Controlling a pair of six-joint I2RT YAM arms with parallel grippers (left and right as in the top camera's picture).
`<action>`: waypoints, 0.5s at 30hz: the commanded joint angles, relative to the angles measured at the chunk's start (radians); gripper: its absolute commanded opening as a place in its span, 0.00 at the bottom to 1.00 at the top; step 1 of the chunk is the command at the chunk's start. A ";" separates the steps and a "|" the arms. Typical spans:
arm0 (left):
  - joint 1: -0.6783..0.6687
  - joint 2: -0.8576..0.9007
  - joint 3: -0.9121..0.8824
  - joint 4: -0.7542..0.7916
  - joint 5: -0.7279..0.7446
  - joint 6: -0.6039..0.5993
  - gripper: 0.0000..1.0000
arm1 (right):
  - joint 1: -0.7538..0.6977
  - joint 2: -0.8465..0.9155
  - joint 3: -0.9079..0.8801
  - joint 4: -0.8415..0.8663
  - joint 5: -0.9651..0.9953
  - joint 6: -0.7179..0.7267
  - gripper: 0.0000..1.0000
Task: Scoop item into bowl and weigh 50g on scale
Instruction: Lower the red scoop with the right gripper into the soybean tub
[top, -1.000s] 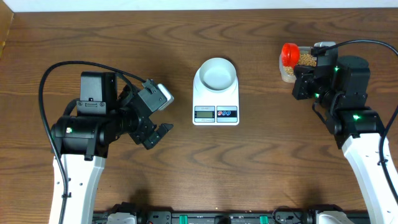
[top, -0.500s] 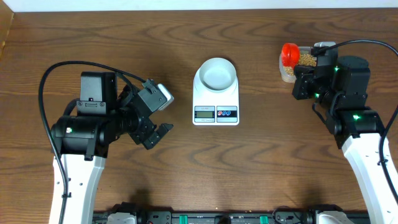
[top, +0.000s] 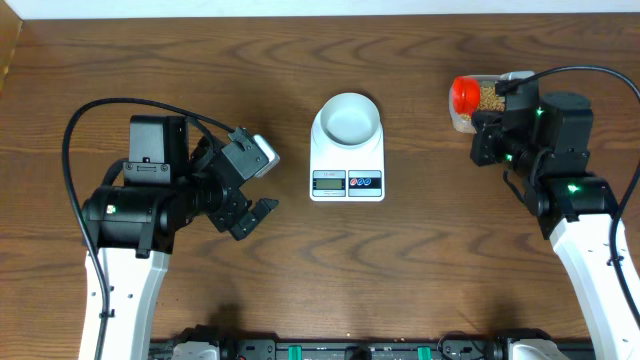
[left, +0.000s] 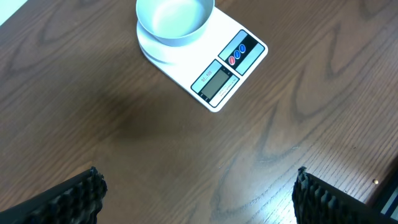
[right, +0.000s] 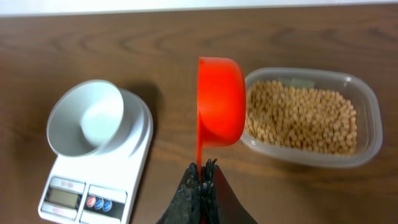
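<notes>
The pale bowl (top: 348, 117) sits empty on the white scale (top: 347, 172) at the table's middle; both also show in the left wrist view, the bowl (left: 175, 18) on the scale (left: 217, 78), and in the right wrist view, the bowl (right: 87, 118) on the scale (right: 93, 186). Tan beans (right: 301, 118) fill a clear plastic tub (right: 360, 149) at the far right (top: 490, 97). My right gripper (right: 202, 177) is shut on the thin handle of an orange scoop (right: 220, 102), held on its side at the tub's left rim (top: 465, 93). My left gripper (top: 255, 190) is open and empty, left of the scale.
The brown wooden table (top: 400, 270) has a white wall along its far edge. Black cables loop over both arms.
The orange scoop has tipped and shifted slightly at the tub's left rim. The left arm has not moved.
</notes>
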 joint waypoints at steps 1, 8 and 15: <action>0.004 -0.007 0.021 -0.003 0.020 -0.009 0.98 | -0.007 -0.005 0.035 -0.021 0.022 -0.056 0.01; 0.004 -0.007 0.021 -0.003 0.020 -0.009 0.98 | -0.007 -0.005 0.116 -0.112 0.145 -0.083 0.01; 0.004 -0.007 0.021 -0.003 0.020 -0.009 0.98 | -0.007 -0.004 0.169 -0.211 0.309 -0.087 0.01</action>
